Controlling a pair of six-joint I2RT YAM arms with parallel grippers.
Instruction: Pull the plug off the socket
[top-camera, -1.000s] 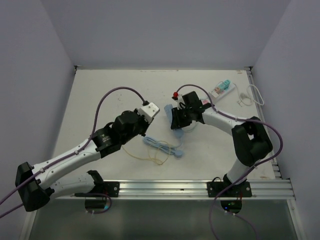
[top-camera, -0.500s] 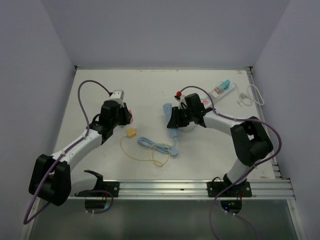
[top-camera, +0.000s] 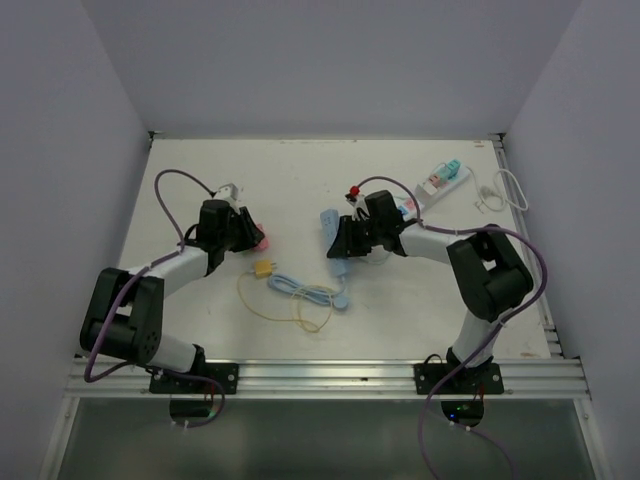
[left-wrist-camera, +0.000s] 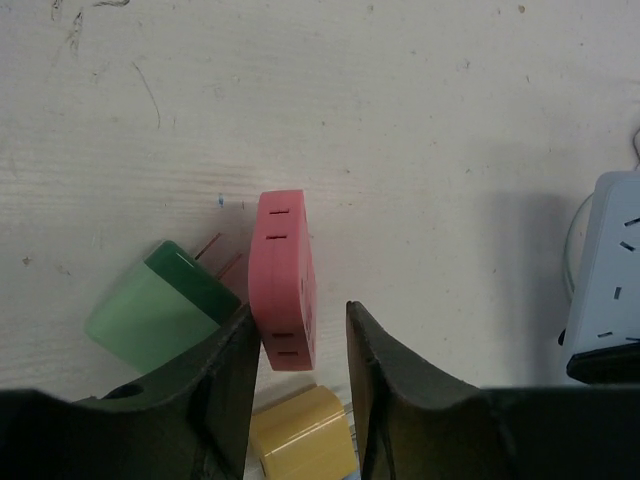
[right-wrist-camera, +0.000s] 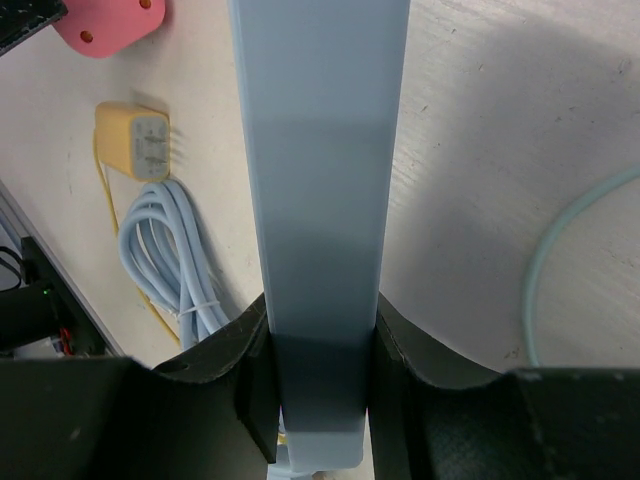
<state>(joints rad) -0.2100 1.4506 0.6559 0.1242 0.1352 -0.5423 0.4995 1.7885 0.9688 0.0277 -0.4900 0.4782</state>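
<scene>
The pink plug (left-wrist-camera: 285, 280) stands on edge on the white table, apart from the socket. My left gripper (left-wrist-camera: 298, 315) is open around its near end. The left finger touches it and a gap shows at the right finger (left-wrist-camera: 385, 370). From above, the pink plug (top-camera: 261, 240) lies just right of my left gripper (top-camera: 248, 238). The socket is a pale blue strip (right-wrist-camera: 320, 150), and my right gripper (right-wrist-camera: 320, 350) is shut on it. In the top view the blue strip (top-camera: 334, 232) sits at the table's middle with my right gripper (top-camera: 350, 238) on it.
A green plug (left-wrist-camera: 160, 305) with bare prongs lies left of the pink one. A yellow plug (top-camera: 263, 267) on a thin yellow wire and a coiled blue cable (top-camera: 312, 292) lie nearer the front. A white power strip (top-camera: 445, 178) and a white cable (top-camera: 503, 188) sit back right.
My left arm swung left, away from the blue strip, and came down on the table with the pink plug. Its jaws have parted slightly. The right gripper shifted a little left with the strip.
</scene>
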